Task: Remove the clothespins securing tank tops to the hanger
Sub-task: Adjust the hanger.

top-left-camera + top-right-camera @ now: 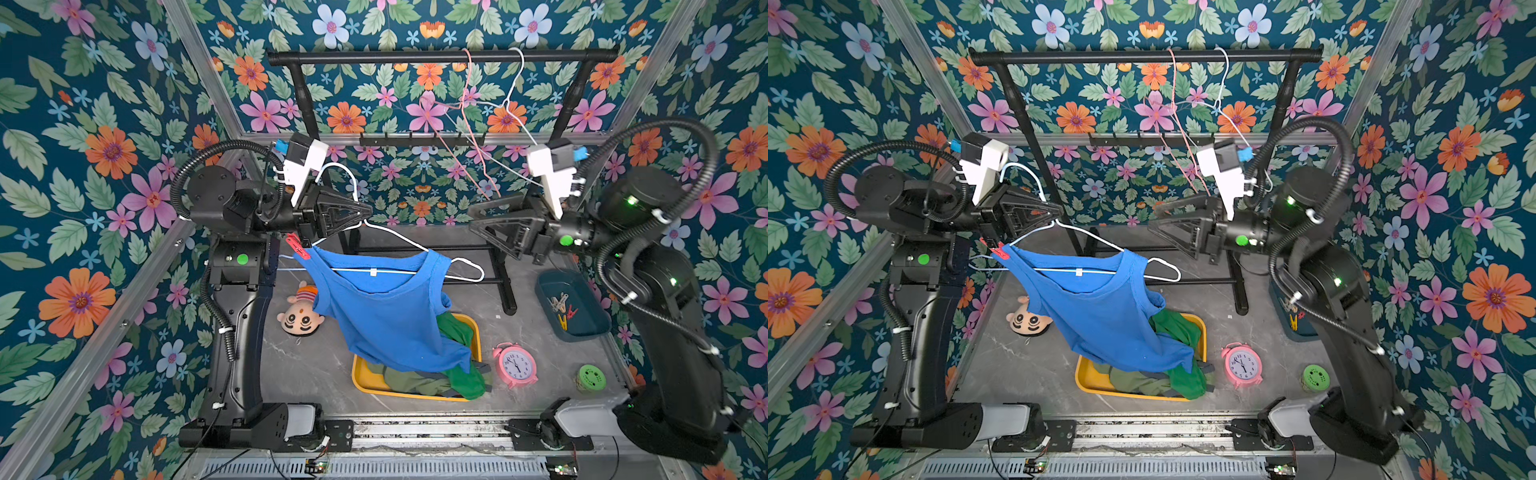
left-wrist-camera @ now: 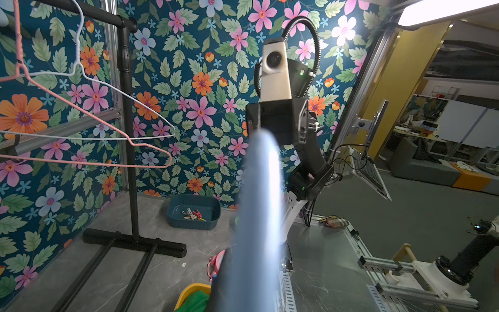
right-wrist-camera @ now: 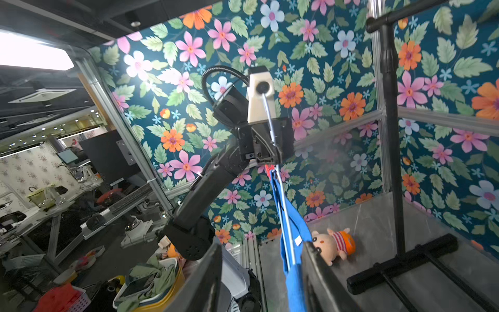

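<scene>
The left gripper [image 1: 368,211] squeezes the thin white wire hanger [image 1: 397,236] tight. The right gripper [image 1: 471,226], near that hanger, is partly open and holds nothing.

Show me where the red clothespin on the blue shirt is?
In both top views, the red clothespin pins the blue tank top to the white hanger at its end nearest the left arm, close to the left gripper.

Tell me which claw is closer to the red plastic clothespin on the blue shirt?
Left. The left claw grips the white wire hanger beside the red plastic clothespin; the right claw is open, far across.
</scene>
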